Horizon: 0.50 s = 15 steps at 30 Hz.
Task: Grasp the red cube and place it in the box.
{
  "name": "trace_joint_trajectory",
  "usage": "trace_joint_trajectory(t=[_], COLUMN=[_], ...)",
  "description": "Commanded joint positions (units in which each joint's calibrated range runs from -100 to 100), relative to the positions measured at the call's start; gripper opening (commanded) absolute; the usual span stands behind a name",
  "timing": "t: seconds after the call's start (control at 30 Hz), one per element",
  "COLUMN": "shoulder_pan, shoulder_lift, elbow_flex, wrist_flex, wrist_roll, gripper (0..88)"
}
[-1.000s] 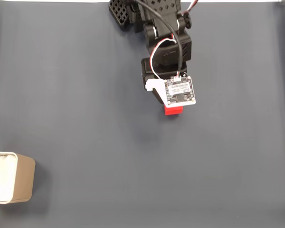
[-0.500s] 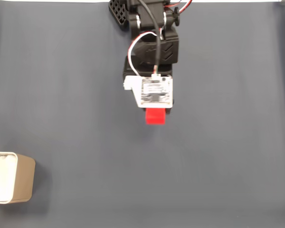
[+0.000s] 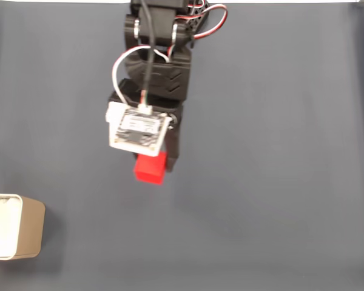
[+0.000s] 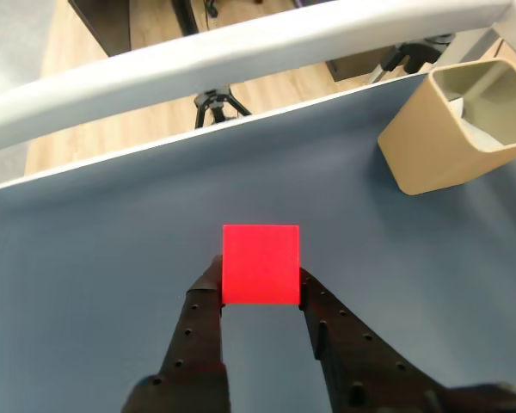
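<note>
In the fixed view the box (image 3: 13, 225) sits at the far left edge, well apart from the gripper (image 3: 155, 165), whose jaws pinch the red cube (image 3: 150, 168) mid-mat. Carry level, keeping the squeeze, until squarely above the opening.

no text, label, brand or number could be read anywhere in either view. the white circuit board (image 3: 139, 129) on the arm carried dark marks in the fixed view, but they were too small and blurred to make out.
</note>
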Motion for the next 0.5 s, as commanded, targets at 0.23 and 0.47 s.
trace_joint_trajectory(t=[0.23, 0.47], shoulder_pan=[5.78, 8.27], shoulder_lift=[7.29, 13.01], elbow_flex=[-18.70, -27.10], wrist_flex=[2.15, 2.32], wrist_roll=[0.83, 0.83], gripper=[4.4, 4.4])
